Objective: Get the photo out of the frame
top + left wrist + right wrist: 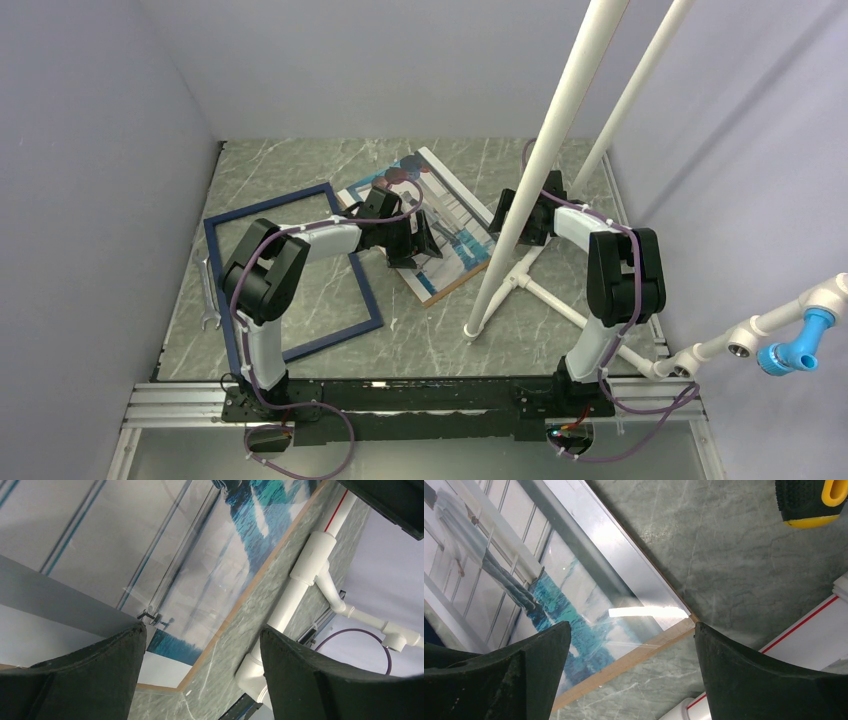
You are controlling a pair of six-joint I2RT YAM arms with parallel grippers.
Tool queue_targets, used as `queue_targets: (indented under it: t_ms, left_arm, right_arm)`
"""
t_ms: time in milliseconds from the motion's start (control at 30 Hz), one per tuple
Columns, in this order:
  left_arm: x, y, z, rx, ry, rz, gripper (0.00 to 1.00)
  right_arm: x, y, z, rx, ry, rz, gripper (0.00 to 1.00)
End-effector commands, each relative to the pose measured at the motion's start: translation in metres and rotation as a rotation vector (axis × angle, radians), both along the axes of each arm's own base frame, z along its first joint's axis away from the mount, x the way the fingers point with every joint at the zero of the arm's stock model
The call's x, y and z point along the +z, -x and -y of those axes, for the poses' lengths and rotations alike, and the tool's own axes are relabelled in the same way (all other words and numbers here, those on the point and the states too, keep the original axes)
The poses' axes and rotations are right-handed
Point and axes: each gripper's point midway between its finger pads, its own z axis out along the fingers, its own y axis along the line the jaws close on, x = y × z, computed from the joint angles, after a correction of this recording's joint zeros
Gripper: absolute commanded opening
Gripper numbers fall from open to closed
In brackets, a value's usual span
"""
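The navy frame [330, 341] lies flat and empty on the left of the table. The photo [455, 215] lies face up on a brown backing board [624, 665] in the middle of the table, outside the frame. A glossy clear sheet seems to lie over it. My left gripper [425, 245] is open above the photo's near end. The left wrist view shows the photo [200, 555] under the open left gripper [202, 630]. My right gripper [505, 215] is open and partly behind a white pole. The right wrist view shows it [631, 625] over the photo's [574, 605] corner.
A white pipe stand [540, 170] rises from the table between the arms, its foot [300, 595] next to the board. A wrench [209, 295] lies left of the frame. A yellow and black tool handle [809, 502] lies beyond the board. Walls close in left, right and back.
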Motion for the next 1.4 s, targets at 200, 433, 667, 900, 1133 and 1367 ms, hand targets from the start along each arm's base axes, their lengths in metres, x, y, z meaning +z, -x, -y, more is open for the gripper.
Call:
queue_targets:
  t_ms: [200, 433, 667, 900, 1133, 1367]
  left_arm:
    - [0.042, -0.014, -0.016, 0.046, -0.066, 0.104, 0.87]
    - [0.021, -0.011, -0.048, 0.162, -0.219, 0.070, 0.87]
    - [0.009, -0.006, -0.062, 0.198, -0.266, 0.067, 0.88]
    - [0.026, -0.010, -0.062, 0.173, -0.251, 0.148, 0.91]
    - [0.067, -0.020, -0.054, 0.130, -0.200, 0.241, 0.93]
    - [0.052, -0.024, -0.030, 0.061, -0.131, 0.183, 0.92]
  right_arm:
    - [0.014, -0.037, -0.013, 0.084, -0.020, 0.106, 0.94]
    - [0.009, -0.043, -0.021, 0.125, -0.051, 0.108, 0.94]
    - [0.003, -0.043, -0.026, 0.143, -0.076, 0.097, 0.94]
    - [0.019, -0.041, -0.034, 0.153, -0.132, 0.127, 0.94]
    - [0.031, -0.044, -0.018, 0.076, -0.059, 0.144, 0.95]
    - [0.032, -0.017, 0.001, -0.025, 0.010, 0.080, 0.95]
